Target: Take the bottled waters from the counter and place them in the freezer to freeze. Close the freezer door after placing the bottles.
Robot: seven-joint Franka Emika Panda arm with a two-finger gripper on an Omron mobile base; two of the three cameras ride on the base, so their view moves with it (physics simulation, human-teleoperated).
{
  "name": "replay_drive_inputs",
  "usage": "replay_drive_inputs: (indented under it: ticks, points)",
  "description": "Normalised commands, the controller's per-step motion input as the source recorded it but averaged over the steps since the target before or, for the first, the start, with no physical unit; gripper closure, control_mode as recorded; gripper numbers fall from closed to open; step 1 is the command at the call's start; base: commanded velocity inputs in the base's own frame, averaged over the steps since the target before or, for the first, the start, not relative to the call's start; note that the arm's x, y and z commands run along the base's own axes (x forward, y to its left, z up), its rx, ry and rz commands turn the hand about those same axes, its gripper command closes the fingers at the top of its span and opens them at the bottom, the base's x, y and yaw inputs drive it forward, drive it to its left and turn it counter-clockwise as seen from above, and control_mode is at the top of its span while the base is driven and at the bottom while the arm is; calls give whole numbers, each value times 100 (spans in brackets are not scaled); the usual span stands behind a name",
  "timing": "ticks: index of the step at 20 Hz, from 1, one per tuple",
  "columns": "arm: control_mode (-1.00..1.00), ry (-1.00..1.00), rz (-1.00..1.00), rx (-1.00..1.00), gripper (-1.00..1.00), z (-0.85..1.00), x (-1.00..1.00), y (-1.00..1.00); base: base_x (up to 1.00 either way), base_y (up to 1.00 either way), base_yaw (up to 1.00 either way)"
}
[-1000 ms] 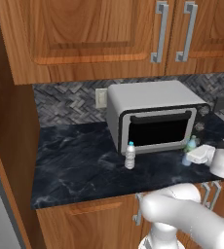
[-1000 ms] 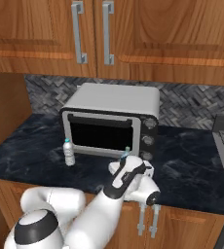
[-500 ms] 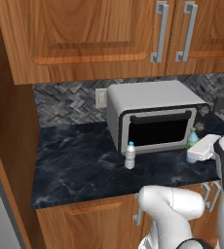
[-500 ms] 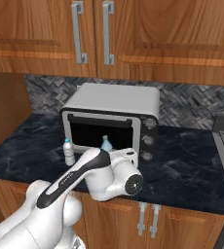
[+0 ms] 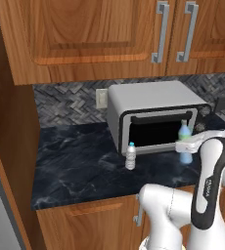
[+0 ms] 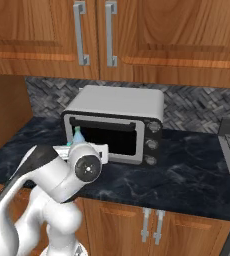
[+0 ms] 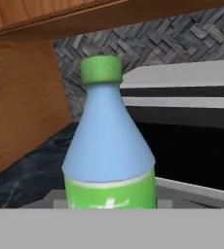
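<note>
The end effector (image 5: 187, 145) is clamped on the blue-tinted clear plastic bottle with a green cap and green label (image 5: 185, 141), held upright in front of the grey microwave with a black window (image 5: 156, 115); the second, whitish slim bottle with a blue cap (image 5: 130, 156) stands on the dark marbled stone tabletop (image 5: 75, 161), just before the microwave's left corner, well apart from the first.

A grey microwave (image 5: 156, 114) with a black window stands against the grey herringbone tiled wall (image 5: 65, 105), three round knobs (image 6: 150, 142) down its right side. A white wall outlet (image 5: 101, 99) sits just left of it. Above hang brown wooden cabinets (image 5: 85, 34) with grey bar handles (image 5: 161, 31).
</note>
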Motion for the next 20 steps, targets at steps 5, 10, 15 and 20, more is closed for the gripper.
replay_drive_inputs:
  ticks: [5,10,15,20]
  points:
    - [-100,1,6,7,100,15,-88,18,0,0,0]
    - [-100,-27,28,6,100,0,-77,2,0,0,0]
    - [-100,-34,33,9,100,26,-26,15,0,0,0]
    - [-100,-9,22,12,100,1,-5,14,0,0,0]
